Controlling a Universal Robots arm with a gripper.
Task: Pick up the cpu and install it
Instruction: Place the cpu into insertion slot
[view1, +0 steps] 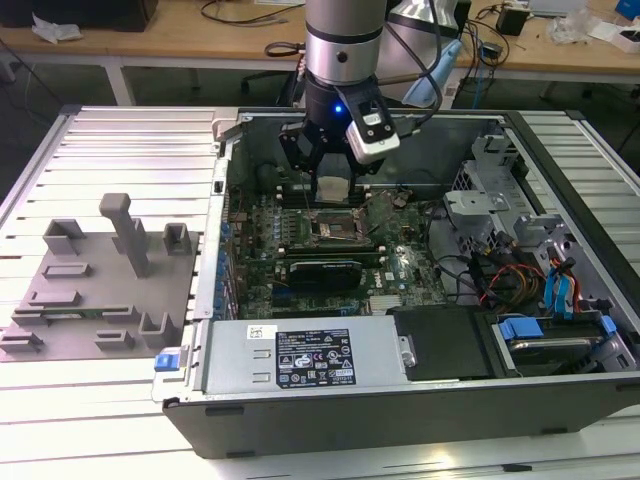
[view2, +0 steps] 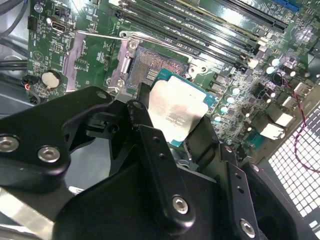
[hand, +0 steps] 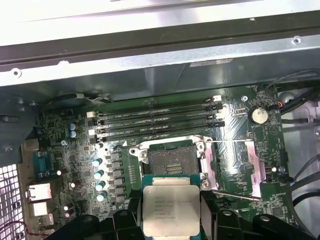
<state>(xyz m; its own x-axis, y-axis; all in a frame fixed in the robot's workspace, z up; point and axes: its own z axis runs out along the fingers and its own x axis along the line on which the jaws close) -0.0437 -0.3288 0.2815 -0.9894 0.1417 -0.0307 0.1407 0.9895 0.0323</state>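
Black-fingered gripper (view2: 174, 122) pinches the flat square silvery-topped cpu (view2: 177, 112) by two opposite edges, holding it over the open metal-framed socket (hand: 172, 161) on the green motherboard (hand: 75, 155).

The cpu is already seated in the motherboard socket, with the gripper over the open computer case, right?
Not seated: in the first wrist view the gripper holds the cpu clear of the empty socket, over the open computer case.
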